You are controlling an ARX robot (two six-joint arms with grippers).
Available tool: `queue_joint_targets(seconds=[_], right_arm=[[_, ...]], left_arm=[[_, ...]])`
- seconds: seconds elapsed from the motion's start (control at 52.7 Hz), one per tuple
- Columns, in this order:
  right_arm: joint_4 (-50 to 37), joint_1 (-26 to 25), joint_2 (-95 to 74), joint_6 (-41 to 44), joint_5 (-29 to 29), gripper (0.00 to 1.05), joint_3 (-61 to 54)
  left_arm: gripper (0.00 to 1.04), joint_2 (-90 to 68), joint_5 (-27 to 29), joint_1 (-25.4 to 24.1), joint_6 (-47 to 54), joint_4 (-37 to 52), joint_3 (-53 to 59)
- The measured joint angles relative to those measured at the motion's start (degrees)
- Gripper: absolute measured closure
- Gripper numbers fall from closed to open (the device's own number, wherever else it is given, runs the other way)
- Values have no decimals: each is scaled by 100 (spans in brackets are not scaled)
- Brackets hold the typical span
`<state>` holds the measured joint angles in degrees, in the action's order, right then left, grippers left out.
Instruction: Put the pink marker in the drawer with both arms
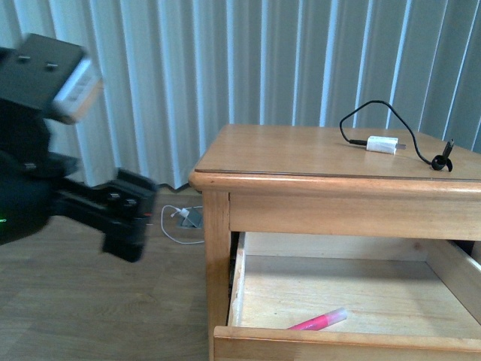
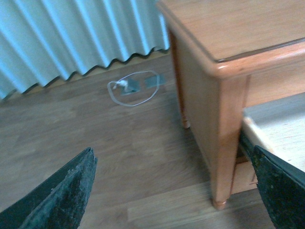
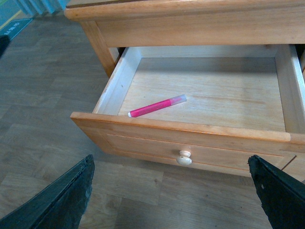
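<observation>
A light-wood drawer [image 3: 143,145] stands pulled out from a wooden side table [image 1: 301,154], its front panel bearing one small round knob [image 3: 184,157]. On its pale bare floor lies the pink marker [image 3: 157,106], flat and at a slant, just behind the front wall and in the half toward the robot's left. Nothing else shows inside the drawer.

The right gripper [image 3: 170,160] hangs in front of the drawer above the wood floor, its two black fingers [image 3: 62,198] spread wide and holding nothing. The left gripper [image 2: 172,150] is spread just as wide and empty, out beside the table's corner leg [image 2: 226,143], touching nothing. In the front view the left arm [image 1: 45,150] appears blurred, well left of the table.

On the tabletop rests a white charger plug [image 1: 382,144] with a black cable [image 1: 361,111]. A white cable loop [image 2: 131,93] lies on the floor near pale vertical blinds [image 1: 225,60].
</observation>
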<state>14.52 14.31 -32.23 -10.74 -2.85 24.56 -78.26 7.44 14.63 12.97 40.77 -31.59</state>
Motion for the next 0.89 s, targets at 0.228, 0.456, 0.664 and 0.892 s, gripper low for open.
queue_joint_targets(seconds=[0.228,0.456,0.664,0.892], right_arm=[[0,0,0,0,0,8,2],[0,0,0,0,0,8,2],[0,0,0,0,2,8,0],[0,0,0,0,0,8,-2]], left_arm=[[6,2247,214,-555,-848,-776,1456],[6,4861,660,-951,-1829,-2472,2632],[11,5254,247,-1152,-1853,-2367,2809],[54,5672,-732,-1438,-1405,-1884,3029]])
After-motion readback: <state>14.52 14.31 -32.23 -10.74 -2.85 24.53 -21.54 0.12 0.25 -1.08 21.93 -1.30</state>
